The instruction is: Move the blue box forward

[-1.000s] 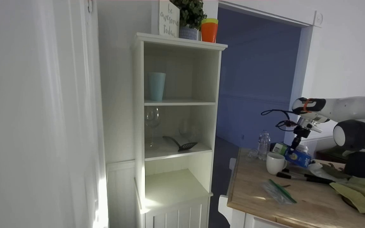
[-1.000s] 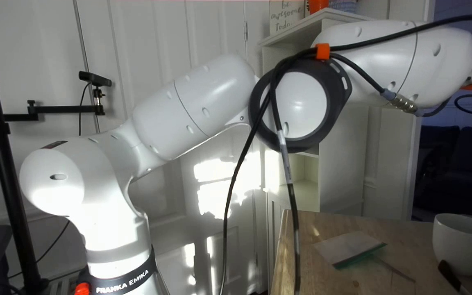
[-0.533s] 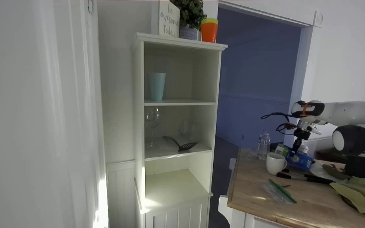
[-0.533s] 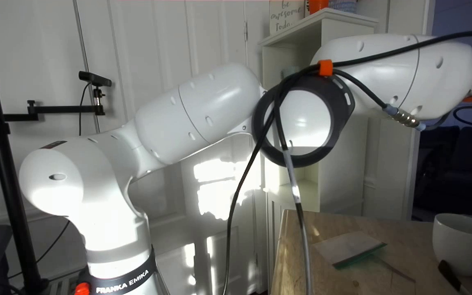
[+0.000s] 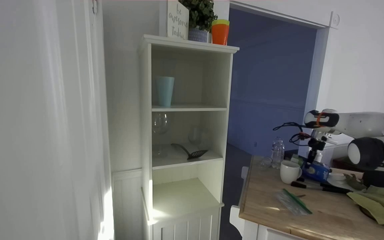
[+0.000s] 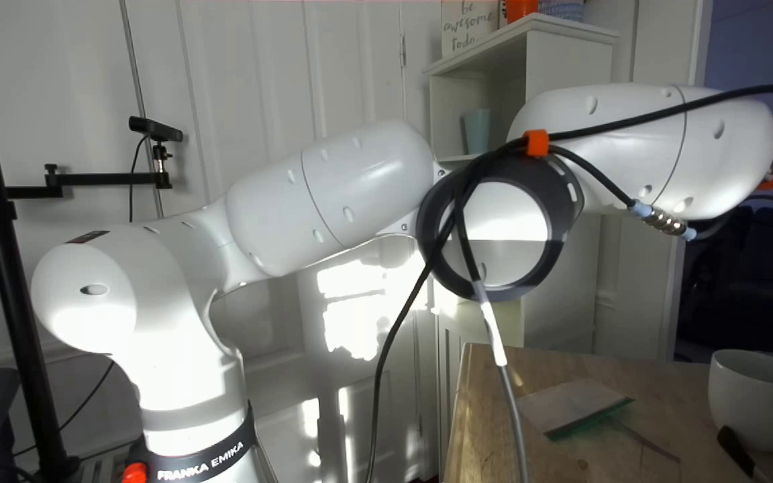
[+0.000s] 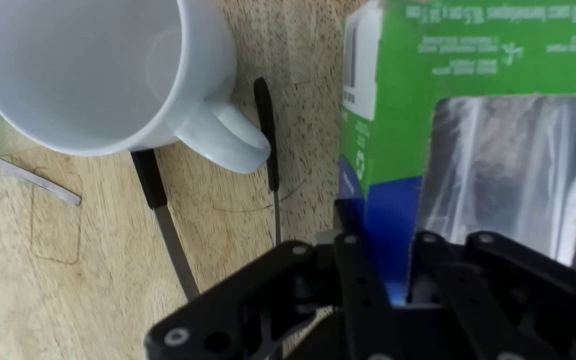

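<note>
The blue box (image 5: 318, 172) is a carton with a blue face and white printing, on the wooden table behind the mug in an exterior view. In the wrist view the box (image 7: 393, 220) shows a green and blue top with a cut-out window over clear plastic bags. My gripper (image 7: 387, 232) has one finger outside the box's side and one in the window, with the blue border between them. The gripper (image 5: 308, 163) points down at the box in an exterior view. The fingertips are partly hidden, and I cannot tell whether the box's underside touches the table.
A white mug (image 7: 93, 75) stands close beside the box. Black-handled utensils (image 7: 150, 180) lie between mug and box. A zip bag (image 5: 293, 201) lies near the table's (image 5: 268, 213) front edge. A clear bottle (image 5: 277, 153) stands behind the mug; a green cloth (image 5: 378, 203) lies at the right.
The arm and gripper have come down steadily. The blue box has come down with the gripper and shifted slightly. The mug, zip bag and bottle have not moved.
</note>
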You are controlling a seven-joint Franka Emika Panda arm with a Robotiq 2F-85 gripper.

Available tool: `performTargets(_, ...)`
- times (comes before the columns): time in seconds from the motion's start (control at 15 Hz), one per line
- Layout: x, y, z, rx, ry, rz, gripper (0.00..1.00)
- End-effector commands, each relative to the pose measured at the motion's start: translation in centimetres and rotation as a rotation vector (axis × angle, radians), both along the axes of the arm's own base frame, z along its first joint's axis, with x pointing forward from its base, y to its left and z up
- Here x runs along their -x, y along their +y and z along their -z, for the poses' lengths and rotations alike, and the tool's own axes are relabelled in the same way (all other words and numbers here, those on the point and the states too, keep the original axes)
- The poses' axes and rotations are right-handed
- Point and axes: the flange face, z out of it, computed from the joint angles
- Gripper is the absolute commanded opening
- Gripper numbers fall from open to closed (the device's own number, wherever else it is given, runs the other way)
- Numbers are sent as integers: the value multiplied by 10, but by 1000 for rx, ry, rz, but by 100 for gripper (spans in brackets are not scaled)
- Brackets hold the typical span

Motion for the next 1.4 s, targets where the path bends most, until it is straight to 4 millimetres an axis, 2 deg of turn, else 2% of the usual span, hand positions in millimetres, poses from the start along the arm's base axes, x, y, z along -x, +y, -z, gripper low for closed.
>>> performTargets(0.0, 0, -2, -1, 11, -3, 9, 2)
performTargets(0.13, -1, 0, -1, 7, -2, 0, 2)
performTargets(0.2, -1, 1, -1, -2, -1, -1, 31)
performTargets(0.33, -1, 4, -7, -6, 1, -24, 37)
performTargets(0.47, 2, 9, -22, -19, 21, -47, 51)
performTargets(0.67, 2, 7, -57, 35, 1, -88, 72)
performTargets(0.93, 21, 0, -113, 102, -25, -314, 99)
performTargets(1.33, 65, 0, -167, 46, 12, -643, 100)
